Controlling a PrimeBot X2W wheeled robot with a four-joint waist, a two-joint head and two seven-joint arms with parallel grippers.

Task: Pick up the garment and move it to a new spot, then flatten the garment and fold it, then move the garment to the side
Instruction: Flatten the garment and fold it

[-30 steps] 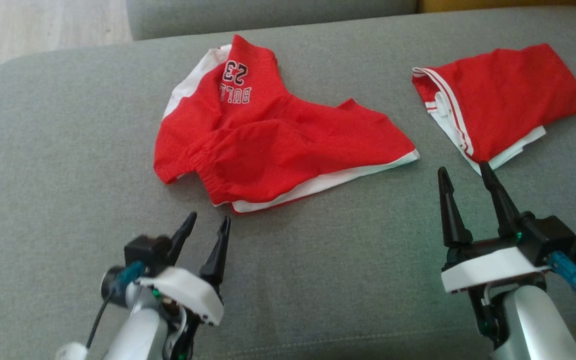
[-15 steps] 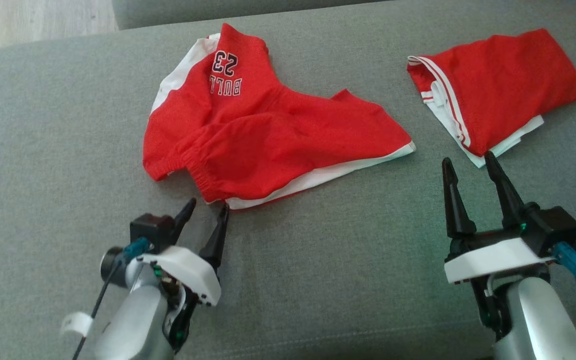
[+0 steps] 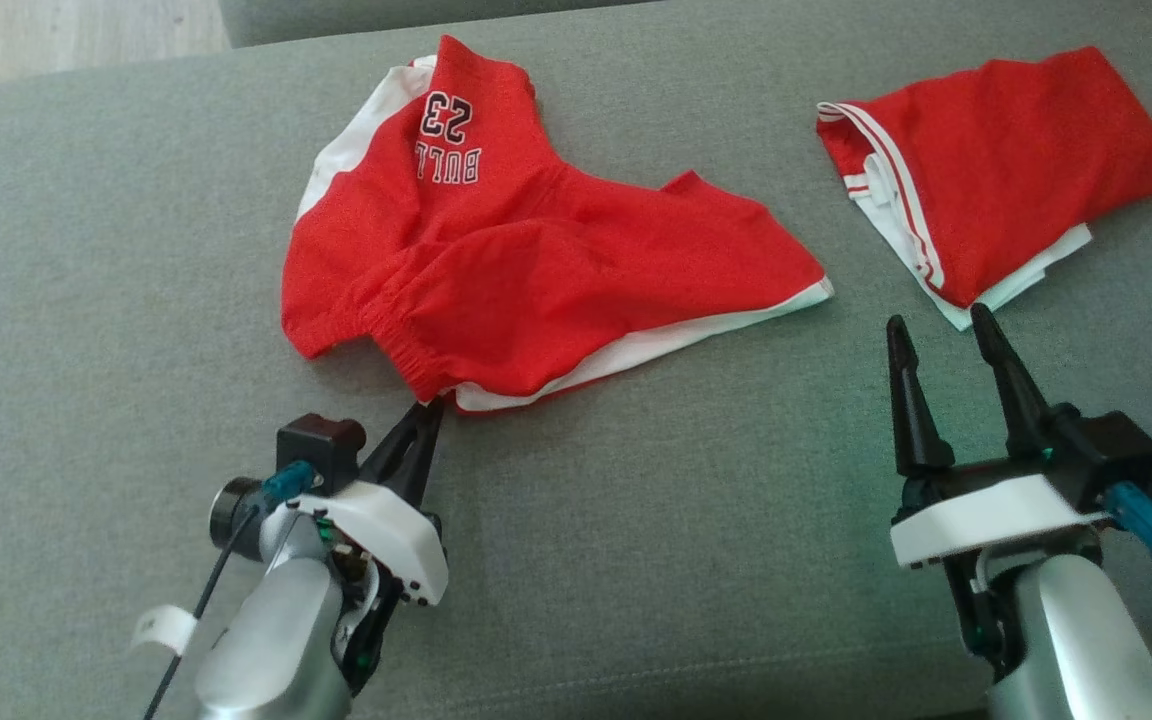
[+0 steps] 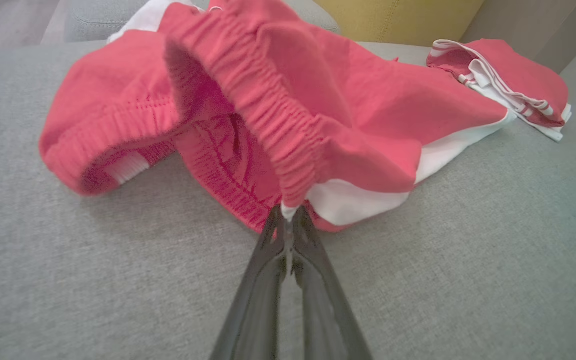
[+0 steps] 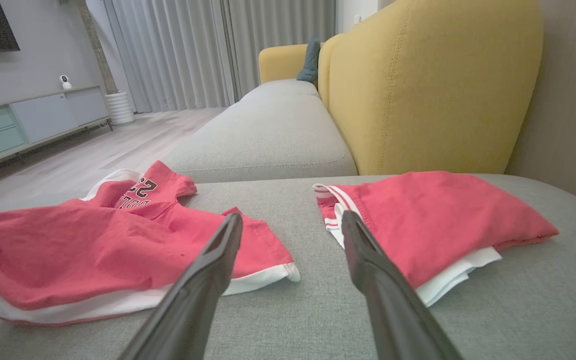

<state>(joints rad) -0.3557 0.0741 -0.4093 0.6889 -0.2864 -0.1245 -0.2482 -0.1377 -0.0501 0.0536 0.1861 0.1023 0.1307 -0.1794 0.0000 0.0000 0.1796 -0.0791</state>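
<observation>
1. The left gripper (image 3: 428,408) is clamped tight, its jaws pressed together with no gap.
2. Its tips pinch the near edge of the red shorts (image 3: 536,270), where the gathered waistband meets the white trim. The left wrist view shows a bit of white fabric nipped between them.
3. The shorts lie crumpled ahead of those tips, spreading to their right on the grey sofa cushion (image 3: 86,300).
4. The right gripper (image 3: 938,320) stands wide open, grasping nothing.
5. A folded red garment (image 3: 1006,170) lies just beyond its tips; whether they touch cannot be told.
</observation>
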